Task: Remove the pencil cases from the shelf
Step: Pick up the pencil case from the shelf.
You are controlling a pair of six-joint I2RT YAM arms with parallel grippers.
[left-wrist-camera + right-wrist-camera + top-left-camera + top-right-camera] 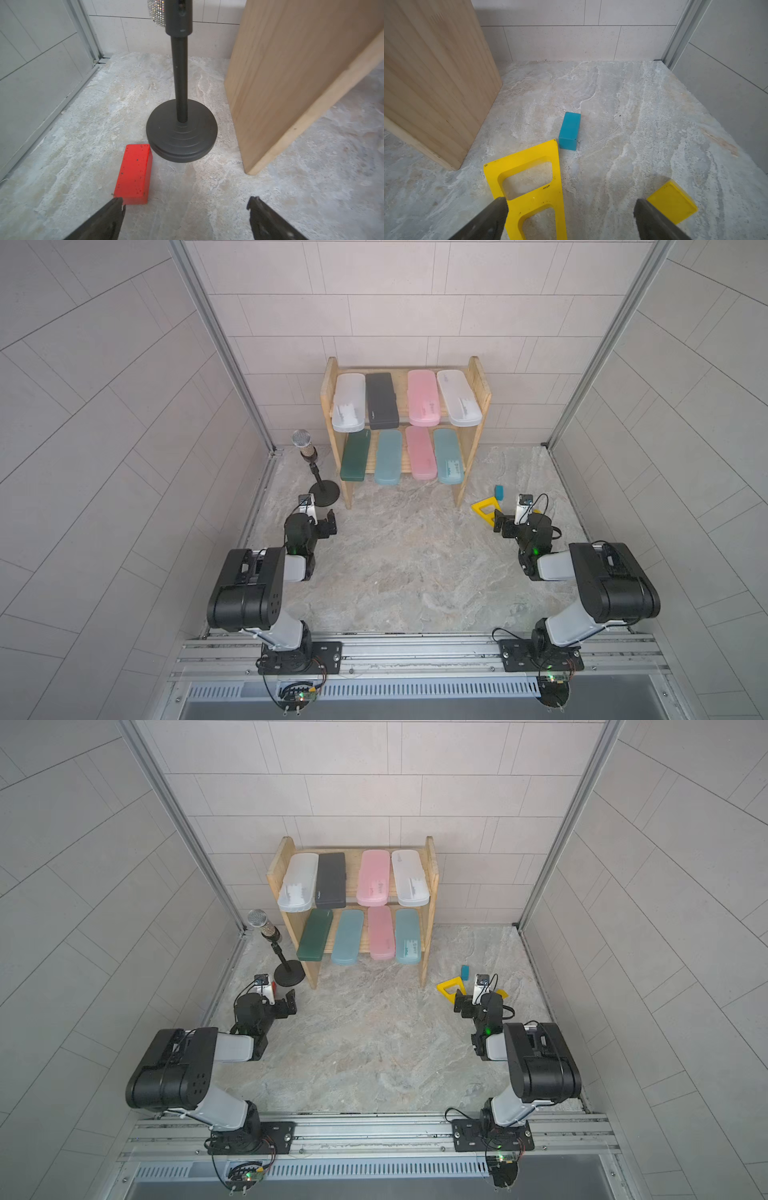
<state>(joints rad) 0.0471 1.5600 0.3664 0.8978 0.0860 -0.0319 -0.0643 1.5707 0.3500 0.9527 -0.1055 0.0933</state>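
**Opening state of the task.** The shelf is shown against the back wall in both top views. All eight pencil cases are laid on it, four to a tier.

- **Upper tier:** a white case, a black case, a pink case and a second white case are seen.
- **Lower tier:** a green case, a teal case, a second pink case and a second teal case are seen.

The left claw is held low over the floor with its jaws spread wide and nothing between them. It is pointed at a red block and a microphone stand, just outside one side panel of the shelf.

The right claw is likewise wide and empty. It is held above a yellow frame, near a small teal block, outside the other side panel.

No case is seen on the floor. The task is therefore judged not yet begun, with all eight removals left to be done.
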